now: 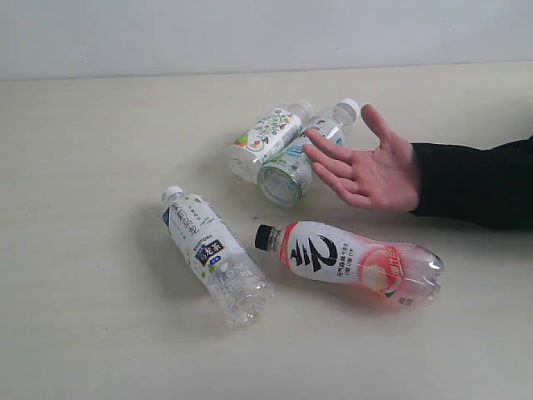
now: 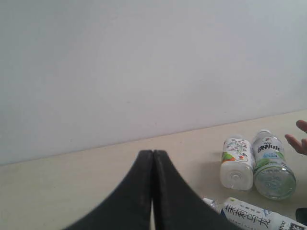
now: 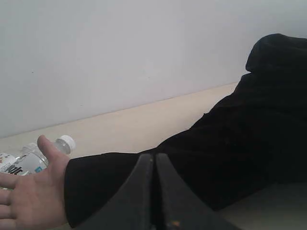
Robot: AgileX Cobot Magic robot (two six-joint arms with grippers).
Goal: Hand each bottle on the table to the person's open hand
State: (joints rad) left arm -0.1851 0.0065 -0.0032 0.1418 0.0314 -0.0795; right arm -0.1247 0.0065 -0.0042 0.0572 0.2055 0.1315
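Four clear bottles lie on the cream table (image 1: 83, 167). A black-capped pink-white bottle (image 1: 350, 260) is at the front right and a white-capped blue-labelled one (image 1: 212, 250) at the front left. Two white-capped bottles lie side by side further back, one with a patterned white label (image 1: 265, 140), one green-labelled (image 1: 301, 160). The person's open hand (image 1: 371, 167) rests palm up beside them, with a black sleeve (image 1: 475, 183). Neither gripper shows in the exterior view. My left gripper (image 2: 153, 152) is shut and empty, well short of the bottles (image 2: 237, 163). My right gripper (image 3: 154, 155) is shut and empty beside the sleeve (image 3: 230, 139).
A pale wall (image 1: 266, 33) backs the table's far edge. The person's forearm crosses the right side of the table. In the right wrist view the hand (image 3: 29, 199) and a bottle's white cap (image 3: 64, 143) show beyond the sleeve.
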